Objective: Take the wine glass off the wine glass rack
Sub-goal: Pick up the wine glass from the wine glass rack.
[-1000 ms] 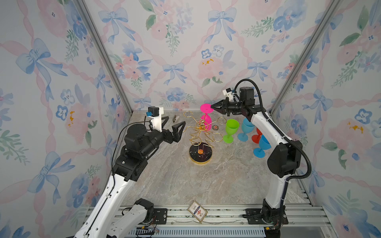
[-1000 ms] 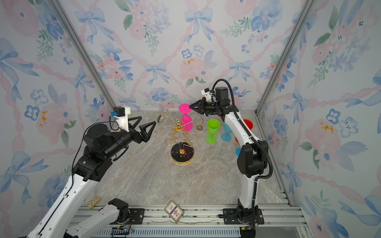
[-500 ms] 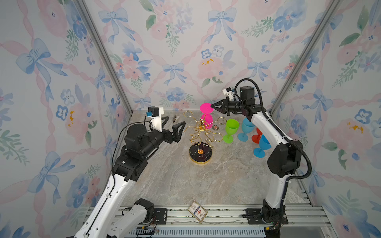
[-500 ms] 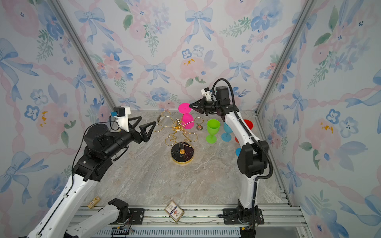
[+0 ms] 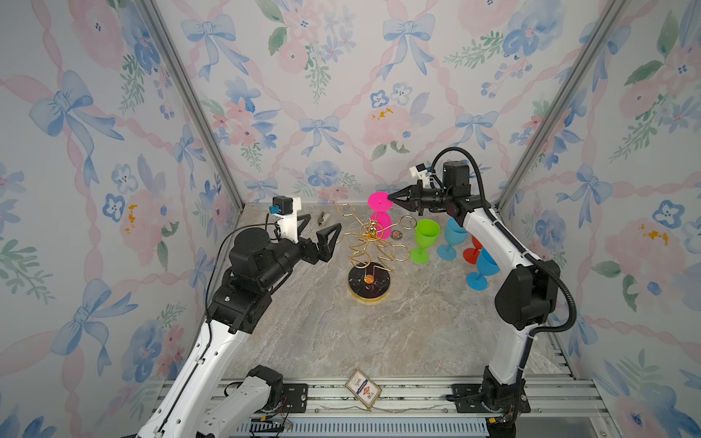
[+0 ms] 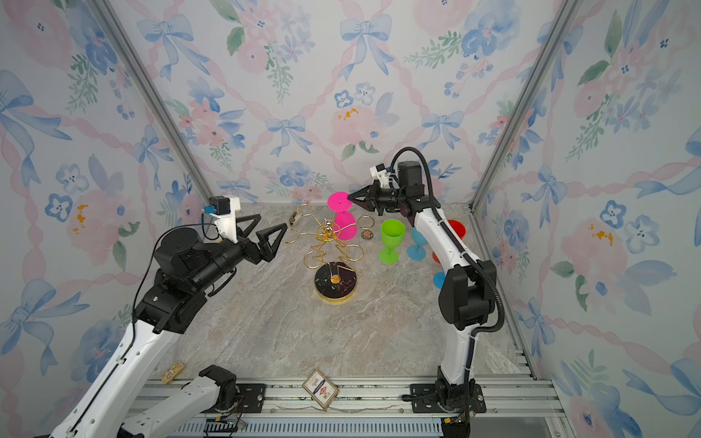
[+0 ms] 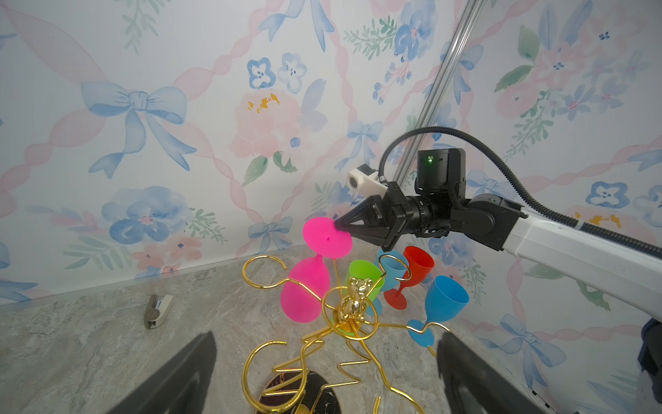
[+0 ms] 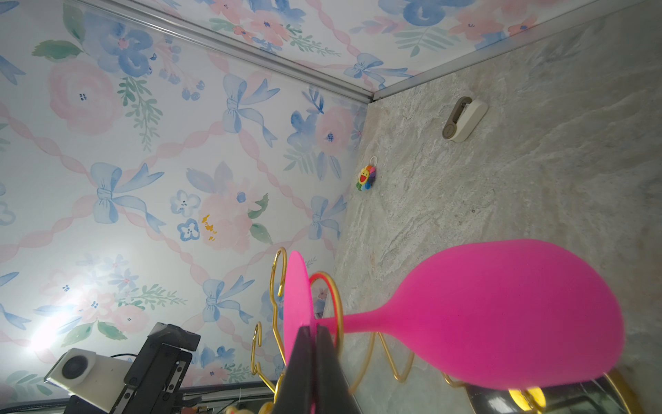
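A pink wine glass [image 5: 381, 226] hangs upside down on the wine glass rack [image 5: 368, 282], its stem in a gold loop and its round foot on top. My right gripper [image 5: 390, 198] is shut on the edge of that foot, as the right wrist view shows with the right gripper [image 8: 311, 331] pinching the thin disc of the glass [image 8: 501, 315]. My left gripper [image 5: 323, 221] stands open just left of the rack's arms, holding nothing. In the left wrist view the left gripper [image 7: 327, 335] frames the gold bear of the rack [image 7: 354, 301], with the pink glass [image 7: 304, 294] behind it.
Right of the rack stand a green glass [image 5: 426, 235], two blue glasses [image 5: 453, 235] and a red glass [image 5: 472, 250], under my right arm. A small grey clip [image 5: 322, 219] lies at the back left. A card [image 5: 363, 389] sits on the front rail.
My right gripper's jaws have closed the last bit on the pink glass's foot. Neither arm nor the glass has visibly moved.
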Controlling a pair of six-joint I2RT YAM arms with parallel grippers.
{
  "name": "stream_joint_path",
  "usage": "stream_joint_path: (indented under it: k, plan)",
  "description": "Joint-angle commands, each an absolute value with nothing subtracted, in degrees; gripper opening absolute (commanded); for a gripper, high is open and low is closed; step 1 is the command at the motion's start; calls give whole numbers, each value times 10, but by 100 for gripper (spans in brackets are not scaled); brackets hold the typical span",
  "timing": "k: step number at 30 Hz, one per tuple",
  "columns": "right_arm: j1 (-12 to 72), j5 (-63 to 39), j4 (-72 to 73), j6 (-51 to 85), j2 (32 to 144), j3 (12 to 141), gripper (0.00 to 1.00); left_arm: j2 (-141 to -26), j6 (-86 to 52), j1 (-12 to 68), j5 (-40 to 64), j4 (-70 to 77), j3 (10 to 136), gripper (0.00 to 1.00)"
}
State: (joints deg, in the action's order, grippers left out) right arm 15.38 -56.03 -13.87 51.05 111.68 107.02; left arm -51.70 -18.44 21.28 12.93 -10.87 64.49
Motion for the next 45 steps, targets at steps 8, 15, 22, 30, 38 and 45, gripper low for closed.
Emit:
stream_joint_path:
  k: [8, 15, 22, 30, 38, 45]
  plan:
    - [148, -584, -115, 521, 1072, 1049, 0, -523, -180, 209, 138, -112, 638, 98]
    - [148, -591, -112, 522, 1059, 1032, 0, -523, -180, 209, 139, -112, 637, 98]
    - [148, -596, -95, 526, 1040, 999, 0, -527, -183, 209, 142, -112, 640, 98]
    - [148, -605, -74, 539, 1026, 980, 0, -528, -184, 208, 144, -112, 641, 98]
    - [129, -593, -96, 513, 991, 962, 0, -532, -192, 209, 160, -112, 643, 98]
    - [106, -511, -246, 364, 939, 964, 0, -545, -229, 209, 216, -111, 672, 98]
